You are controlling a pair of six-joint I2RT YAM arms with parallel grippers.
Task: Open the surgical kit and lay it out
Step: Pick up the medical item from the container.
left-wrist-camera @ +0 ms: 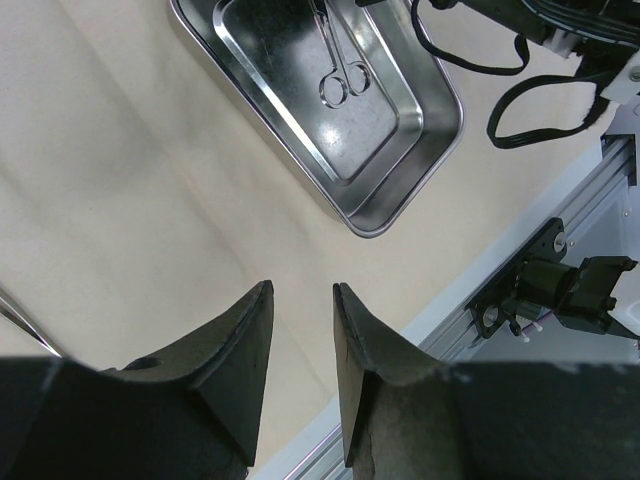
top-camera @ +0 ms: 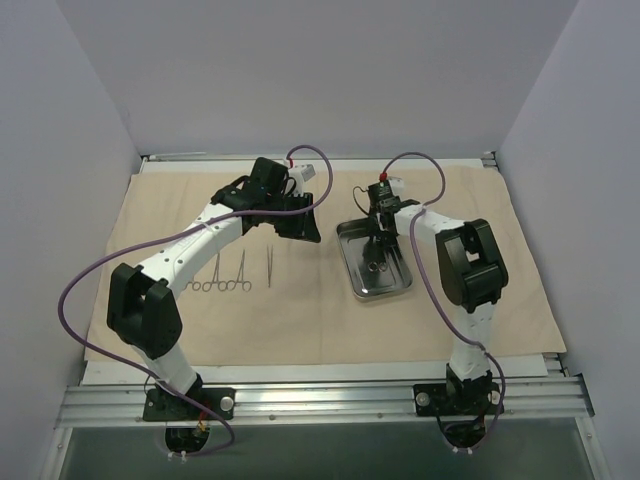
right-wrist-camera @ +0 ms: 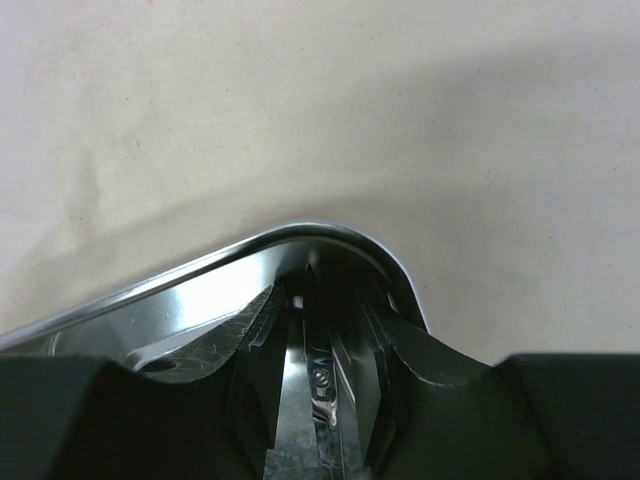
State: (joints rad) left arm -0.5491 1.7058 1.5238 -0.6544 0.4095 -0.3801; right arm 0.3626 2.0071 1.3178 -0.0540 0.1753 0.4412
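The beige wrapping cloth (top-camera: 330,320) lies spread flat over the table. The steel tray (top-camera: 400,290) stands on it right of centre, with one ring-handled forceps (top-camera: 374,262) inside. My right gripper (top-camera: 378,235) is down in the tray's far end. In the right wrist view its jaws (right-wrist-camera: 322,300) are open and straddle the forceps (right-wrist-camera: 322,385) near the pivot, just inside the tray's rim (right-wrist-camera: 200,270). My left gripper (top-camera: 300,222) hovers left of the tray, open and empty (left-wrist-camera: 302,290). Three forceps and tweezers (top-camera: 228,278) lie in a row on the cloth at the left.
The aluminium rail (top-camera: 320,395) runs along the near edge, with the right arm's base clamp (left-wrist-camera: 560,290) on it. Purple cables (top-camera: 90,270) loop from both arms. Walls close in the left, right and back.
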